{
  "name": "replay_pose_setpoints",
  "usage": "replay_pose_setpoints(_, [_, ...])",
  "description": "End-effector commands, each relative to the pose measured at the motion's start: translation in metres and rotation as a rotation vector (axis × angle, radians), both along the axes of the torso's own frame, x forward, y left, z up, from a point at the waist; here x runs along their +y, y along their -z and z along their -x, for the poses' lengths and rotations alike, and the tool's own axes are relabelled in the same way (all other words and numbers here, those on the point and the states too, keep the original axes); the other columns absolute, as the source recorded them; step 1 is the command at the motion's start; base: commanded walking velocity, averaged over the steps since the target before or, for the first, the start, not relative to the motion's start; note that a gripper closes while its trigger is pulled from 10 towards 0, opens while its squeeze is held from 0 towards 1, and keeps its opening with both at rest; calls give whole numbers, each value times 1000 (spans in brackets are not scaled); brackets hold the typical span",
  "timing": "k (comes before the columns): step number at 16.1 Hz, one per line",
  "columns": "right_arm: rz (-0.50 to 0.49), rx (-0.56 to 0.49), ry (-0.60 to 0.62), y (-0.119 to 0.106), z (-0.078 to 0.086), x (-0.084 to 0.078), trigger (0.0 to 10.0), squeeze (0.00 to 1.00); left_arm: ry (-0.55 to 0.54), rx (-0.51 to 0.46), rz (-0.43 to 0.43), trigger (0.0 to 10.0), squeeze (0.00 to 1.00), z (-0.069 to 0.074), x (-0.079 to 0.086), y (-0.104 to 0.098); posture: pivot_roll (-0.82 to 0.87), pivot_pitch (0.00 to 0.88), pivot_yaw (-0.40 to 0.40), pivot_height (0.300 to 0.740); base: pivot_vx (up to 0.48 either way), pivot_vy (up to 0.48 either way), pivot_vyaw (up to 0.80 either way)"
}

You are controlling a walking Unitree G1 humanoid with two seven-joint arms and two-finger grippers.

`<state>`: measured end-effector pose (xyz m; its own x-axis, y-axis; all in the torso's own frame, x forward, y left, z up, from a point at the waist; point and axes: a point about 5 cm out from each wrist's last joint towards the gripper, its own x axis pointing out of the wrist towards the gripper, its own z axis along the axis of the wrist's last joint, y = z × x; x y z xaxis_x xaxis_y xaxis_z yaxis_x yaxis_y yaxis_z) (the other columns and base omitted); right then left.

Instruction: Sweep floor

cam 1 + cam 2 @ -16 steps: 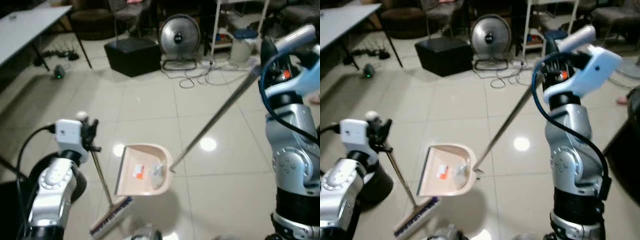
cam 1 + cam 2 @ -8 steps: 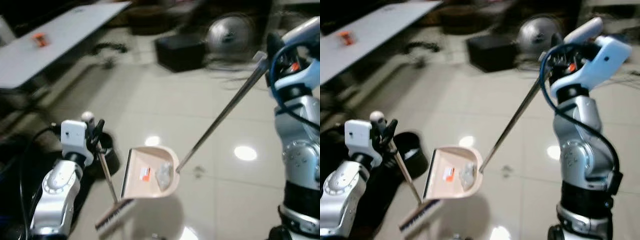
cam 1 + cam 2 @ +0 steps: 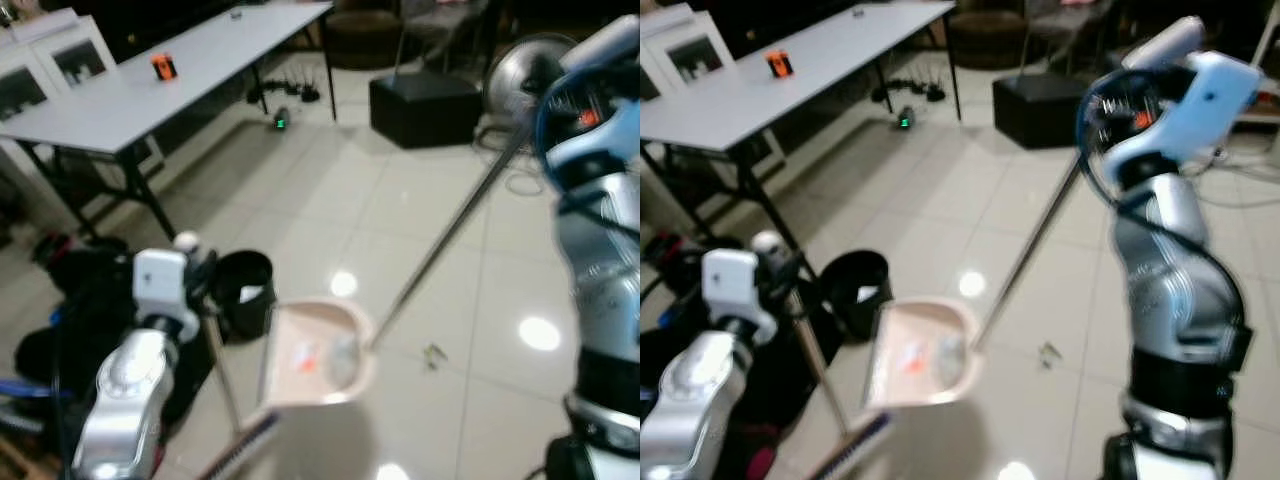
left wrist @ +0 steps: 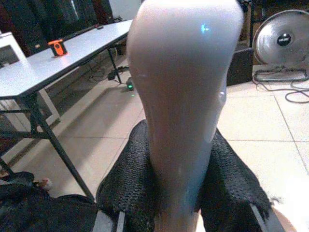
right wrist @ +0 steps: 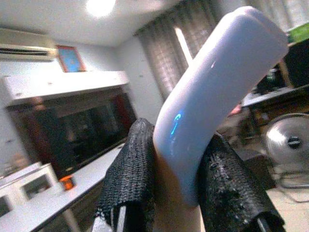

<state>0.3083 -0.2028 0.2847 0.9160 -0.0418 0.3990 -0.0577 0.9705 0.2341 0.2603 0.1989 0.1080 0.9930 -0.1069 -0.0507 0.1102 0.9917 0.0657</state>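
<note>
**Q:** Head views first. What are you carrying, and where is it?

**A:** My right gripper (image 3: 1118, 112) holds the top of the long-handled dustpan (image 3: 318, 354). The pan hangs low over the tiled floor (image 3: 420, 215), mouth tipped up, with an orange scrap and some pale litter in it. I judge the tilt is what keeps the load from sliding out. My left gripper (image 3: 196, 278) holds the broom (image 3: 815, 360) by its handle; the bristle head trails near the floor beside the pan. A black waste bin (image 3: 243, 291) stands just beside my left arm, near the grey table (image 3: 150, 95). A small bit of debris (image 3: 433, 352) lies on the tiles, apart from the pan.

**Q:** Left wrist view?

**A:** Fingers (image 4: 128, 193) clamped on the broom's pale handle end (image 4: 186, 96), padding pressed against both sides. The grip looks firm.

**Q:** Right wrist view?

**A:** Fingers (image 5: 130, 179) closed tight around the dustpan's curved light-blue grip (image 5: 212, 96).

**Q:** Stage of the task?

**A:** My judgement: litter collected, bin close, emptying comes next. The pan must stay tilted until it is over the bin.
</note>
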Motion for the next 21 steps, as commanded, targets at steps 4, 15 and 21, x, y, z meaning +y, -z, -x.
replay_pose_setpoints(4, [10,-53,-60,-20,-8,13,10000,0,-45,-32,-24,10000,0,1,7,-8,30,1,90,740,412,0,0])
replay_pose_setpoints(15, [-67,-66,-102,-26,-21,14,10000,0,-88,-28,-39,10000,0,13,11,-5,64,0,53,740,412,0,491])
replay_pose_setpoints(21, [-79,-90,-81,-28,-22,10,10000,0,-80,-27,-46,10000,0,13,11,-5,65,0,65,740,412,0,0])
